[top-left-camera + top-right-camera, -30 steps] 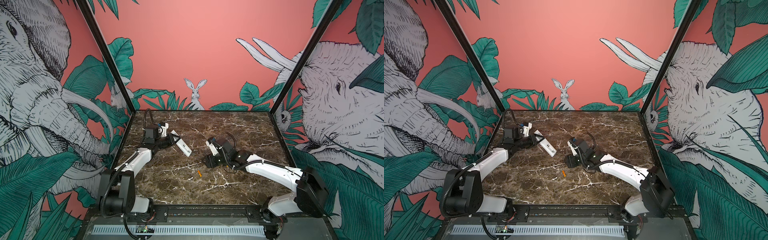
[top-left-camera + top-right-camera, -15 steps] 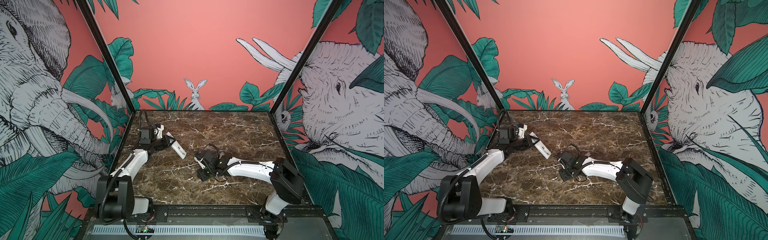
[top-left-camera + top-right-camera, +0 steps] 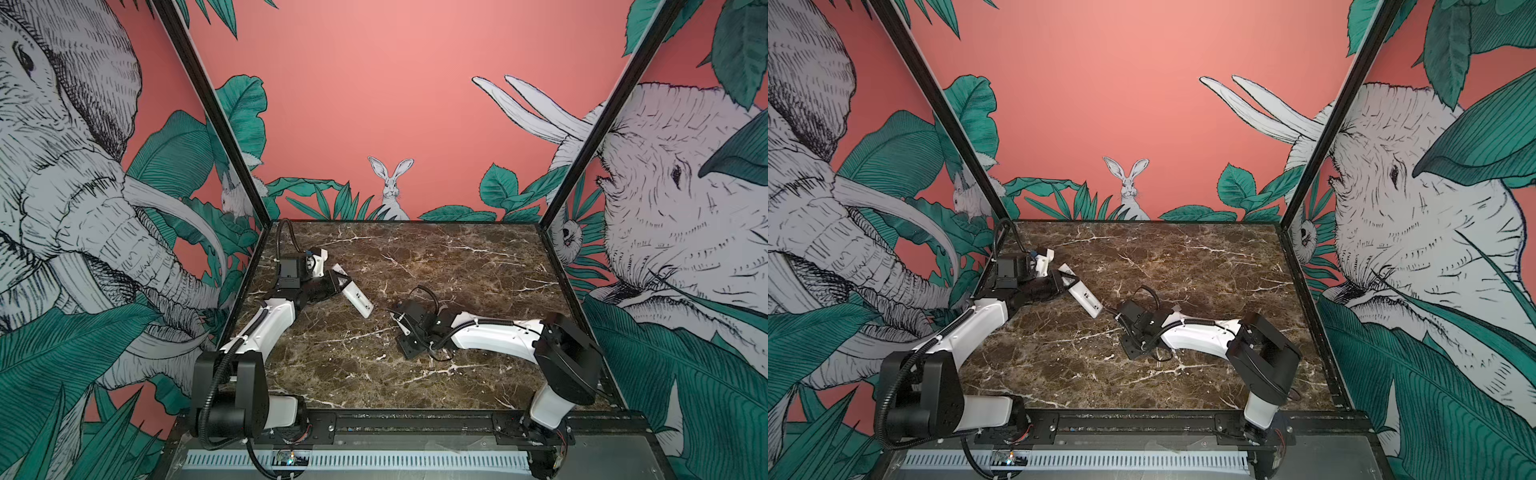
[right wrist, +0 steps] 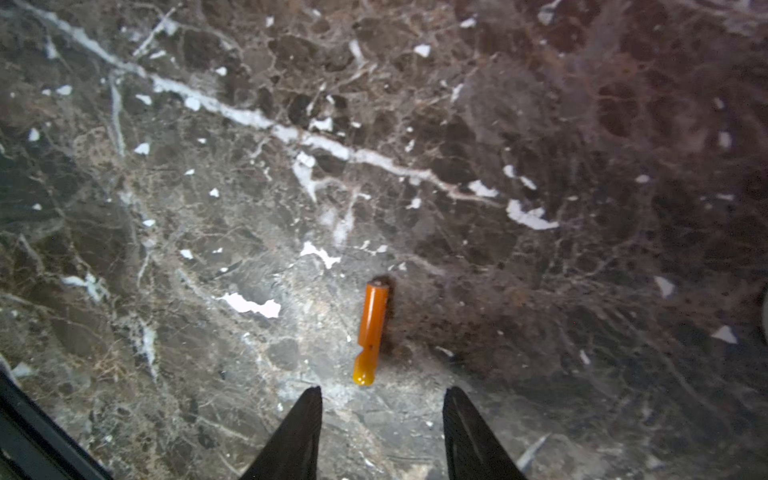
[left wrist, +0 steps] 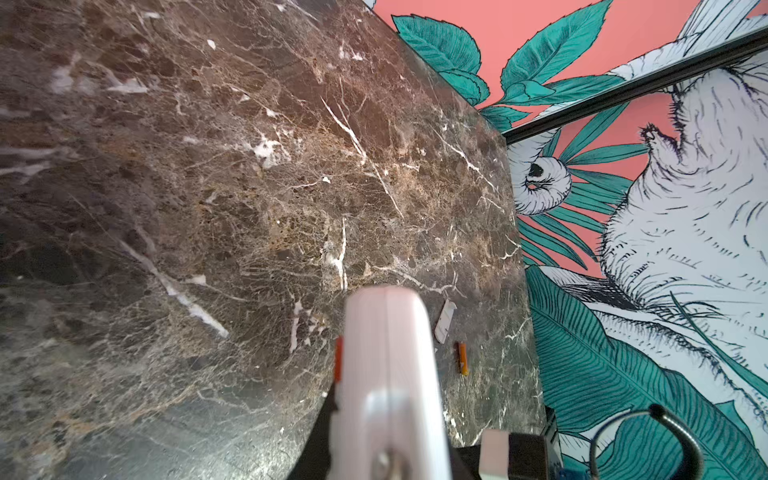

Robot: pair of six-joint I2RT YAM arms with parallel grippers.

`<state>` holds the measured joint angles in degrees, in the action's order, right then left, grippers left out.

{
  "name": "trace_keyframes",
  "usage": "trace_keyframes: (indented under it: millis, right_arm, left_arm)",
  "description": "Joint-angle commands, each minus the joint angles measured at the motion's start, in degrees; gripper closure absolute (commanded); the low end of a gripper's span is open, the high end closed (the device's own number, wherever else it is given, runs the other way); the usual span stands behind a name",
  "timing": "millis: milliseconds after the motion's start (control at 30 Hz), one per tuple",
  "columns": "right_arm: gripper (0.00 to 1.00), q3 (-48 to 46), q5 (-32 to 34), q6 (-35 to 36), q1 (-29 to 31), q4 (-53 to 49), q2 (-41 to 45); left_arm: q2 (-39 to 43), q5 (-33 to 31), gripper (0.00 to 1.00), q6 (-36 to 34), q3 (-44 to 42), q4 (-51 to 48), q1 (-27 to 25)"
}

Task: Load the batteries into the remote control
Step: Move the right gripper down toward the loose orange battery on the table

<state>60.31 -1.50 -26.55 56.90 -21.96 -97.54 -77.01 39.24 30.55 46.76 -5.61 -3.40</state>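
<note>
My left gripper (image 3: 338,284) (image 5: 386,436) is shut on the white remote control (image 3: 355,296) (image 3: 1084,300) (image 5: 386,365) and holds it tilted above the marble table at the back left. An orange battery (image 4: 371,332) lies flat on the marble just beyond the tips of my right gripper (image 4: 382,395). That gripper is open, with nothing between its black fingers (image 4: 307,424). In both top views the right gripper (image 3: 409,340) (image 3: 1138,336) hangs low near the table's middle and hides that battery. The left wrist view shows an orange battery (image 5: 462,358) on the table past the remote.
A small flat white piece (image 5: 444,322) lies on the marble next to the battery in the left wrist view. Dark marble table (image 3: 457,266) is walled by painted panels at the back and both sides. The black front rail (image 3: 395,419) carries both arm bases.
My right arm has swung left and come down over the battery, which the top views showed uncovered one second ago. My left gripper has moved the remote only slightly to the left.
</note>
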Motion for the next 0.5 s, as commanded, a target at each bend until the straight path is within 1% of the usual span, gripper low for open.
trace_keyframes:
  millis: [0, 67, 267, 367, 467]
  right_arm:
    - [0.52, -2.5, 2.6, 0.0, -4.3, -1.0, 5.3]
    - [0.52, -4.5, 2.9, 0.0, -7.4, -1.9, 8.9]
    - [0.52, -8.6, 4.7, 1.4, -16.2, -7.8, 15.7]
    - [0.52, -10.2, 5.0, 1.5, -19.1, -9.0, 18.1]
    - [0.51, -11.1, 5.1, 2.0, -21.5, -10.7, 18.7]
  left_arm:
    - [1.2, 2.3, 0.81, 0.3, -0.4, 2.1, 0.3]
    - [0.9, 2.5, 0.81, 0.6, -0.6, 2.4, 0.3]
    - [0.4, 2.7, 0.81, 1.2, -1.1, 3.6, 0.3]
    - [0.3, 2.8, 0.81, 1.4, -1.1, 3.8, 0.4]
    - [0.2, 2.9, 0.81, 1.6, -1.2, 4.1, 0.3]
